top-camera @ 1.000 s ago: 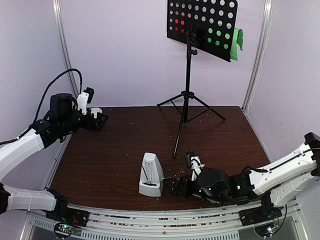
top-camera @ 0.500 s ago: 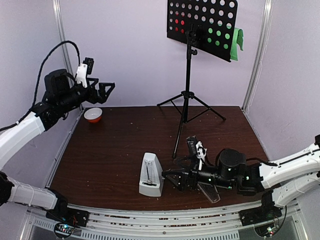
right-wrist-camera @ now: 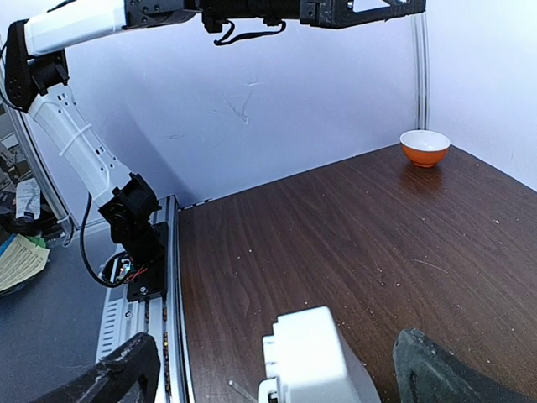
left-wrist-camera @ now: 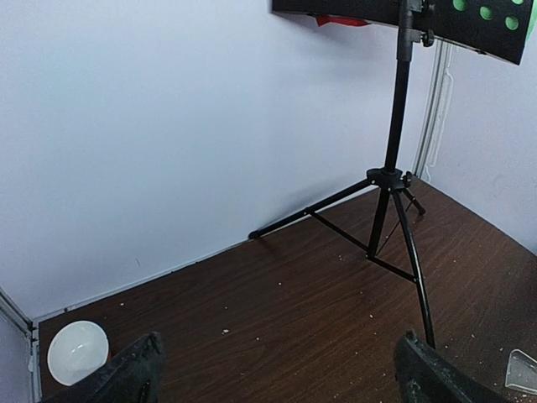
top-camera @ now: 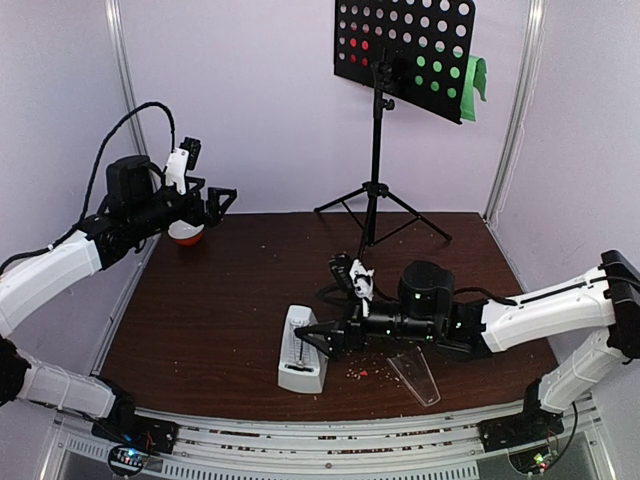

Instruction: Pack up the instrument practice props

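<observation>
- Hovering my right pincer at the white pyramid metronome: jaws spread wide, nothing held. The wrist view frames the metronome's top between my fingers, not yet pinched.
- Left pincer: raised over the far-left corner, jaws wide apart, empty, looking toward the black tripod music stand.
- Clear cover: lying flat on the table beneath my right arm, apart from the metronome.
- Red cloth and green cloth: on the stand's perforated desk, the green one hanging past its right edge.
- Orange-and-white bowl: far-left corner, under my left pincer; not part of the set.
- Step in hand, as I judge it: taking hold of the metronome. The next move calls for a square close on its narrow upper body, or it may tip.
- Edges: the metronome stands close to the near rail; walls close the left, back and right.
- Open room: bare wood lies left of the metronome and between it and the tripod legs.
</observation>
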